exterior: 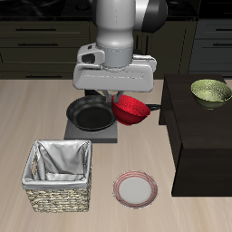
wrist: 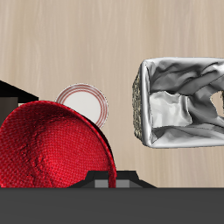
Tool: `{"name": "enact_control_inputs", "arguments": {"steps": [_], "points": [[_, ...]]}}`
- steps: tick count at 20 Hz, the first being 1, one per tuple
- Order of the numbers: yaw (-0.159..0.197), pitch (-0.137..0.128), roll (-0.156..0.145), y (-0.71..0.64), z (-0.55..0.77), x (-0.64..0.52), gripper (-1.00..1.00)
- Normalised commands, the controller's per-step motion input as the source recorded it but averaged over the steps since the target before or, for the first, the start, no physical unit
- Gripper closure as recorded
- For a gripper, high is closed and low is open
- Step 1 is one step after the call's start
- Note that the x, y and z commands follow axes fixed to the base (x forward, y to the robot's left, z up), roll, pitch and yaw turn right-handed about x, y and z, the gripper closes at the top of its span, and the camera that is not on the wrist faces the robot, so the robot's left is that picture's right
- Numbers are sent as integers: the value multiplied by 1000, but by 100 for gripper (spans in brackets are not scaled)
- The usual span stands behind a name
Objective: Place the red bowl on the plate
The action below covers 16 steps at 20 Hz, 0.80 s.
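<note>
My gripper [exterior: 119, 101] is shut on the rim of the red bowl [exterior: 133, 110], which hangs tilted in the air beside the black frying pan. The wrist view shows the red bowl [wrist: 51, 150] large and close, filling the space right under the gripper. The plate [exterior: 135, 188], flat with a pale centre and pinkish-red rim, lies on the table near the front edge, well below and in front of the bowl. In the wrist view the plate [wrist: 87, 98] shows just past the bowl's rim, partly covered by it.
A black frying pan [exterior: 89, 113] sits on a small stove plate [exterior: 107, 137] under the arm. A woven basket with grey cloth lining [exterior: 61, 174] [wrist: 182, 103] stands beside the plate. A pale-green bowl [exterior: 210, 91] rests on a dark cabinet [exterior: 201, 136].
</note>
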Motion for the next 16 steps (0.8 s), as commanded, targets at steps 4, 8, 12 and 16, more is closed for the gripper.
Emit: {"name": "enact_control_inputs", "arguments": {"steps": [4, 8, 12, 16], "points": [[-15, 6, -29, -2, 51, 259, 100], [-20, -25, -30, 67, 134, 314, 100], [-2, -1, -20, 102, -39, 258, 100], [-23, 26, 10, 139, -98, 170, 100]]}}
